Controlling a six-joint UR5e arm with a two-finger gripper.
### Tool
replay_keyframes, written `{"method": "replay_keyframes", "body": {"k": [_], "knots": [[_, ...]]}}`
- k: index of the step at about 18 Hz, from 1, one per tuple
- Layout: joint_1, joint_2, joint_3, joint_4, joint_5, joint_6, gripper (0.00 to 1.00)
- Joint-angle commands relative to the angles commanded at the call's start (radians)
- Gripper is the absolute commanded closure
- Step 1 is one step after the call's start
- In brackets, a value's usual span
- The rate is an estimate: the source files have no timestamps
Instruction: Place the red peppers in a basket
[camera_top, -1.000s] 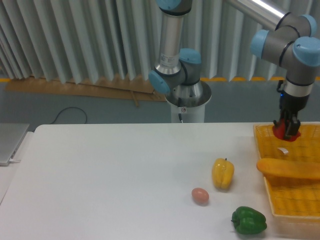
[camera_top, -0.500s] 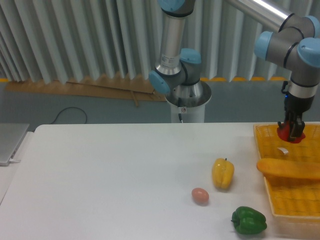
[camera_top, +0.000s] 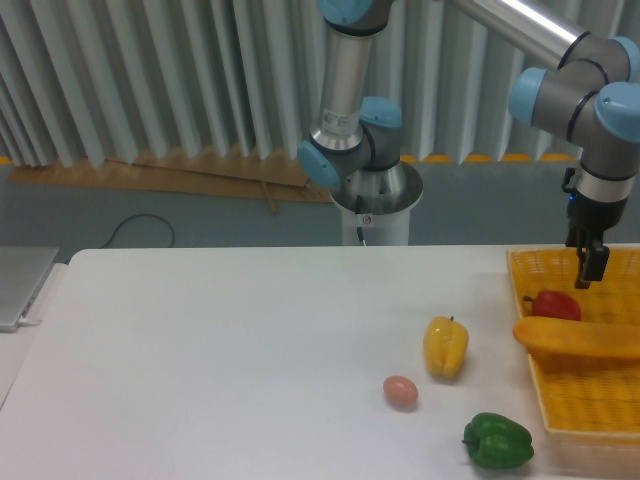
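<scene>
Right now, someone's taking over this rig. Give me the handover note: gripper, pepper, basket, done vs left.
Gripper: open and empty, hanging over the back part of the basket, just above and right of the red pepper.
Red pepper: lying inside the basket near its back left corner, against the long orange item that rests across the basket.
Done: the pepper is released and in the basket.
Left: nothing to place; just lift the arm clear.
Untouched on the table: yellow pepper, egg, green pepper.

Glossy red pepper (camera_top: 555, 305) in yellow-orange mesh basket (camera_top: 590, 400); yellow pepper (camera_top: 446, 347), green pepper (camera_top: 497, 441), pinkish-tan egg (camera_top: 400, 391) on white table (camera_top: 220, 360).
</scene>
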Motion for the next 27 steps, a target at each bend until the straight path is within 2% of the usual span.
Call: {"method": "replay_keyframes", "body": {"k": [5,17,23,27], "knots": [[-0.089,0.015,0.003,-0.005,-0.054,-0.224,0.00],[-0.281,0.077,-0.006,-0.020,-0.081,-0.506,0.00],[-0.328,0.086,-0.009,-0.028,-0.094,-0.534,0.00],[-0.347,0.126,-0.008,-0.072,-0.092,-0.560,0.00]]}}
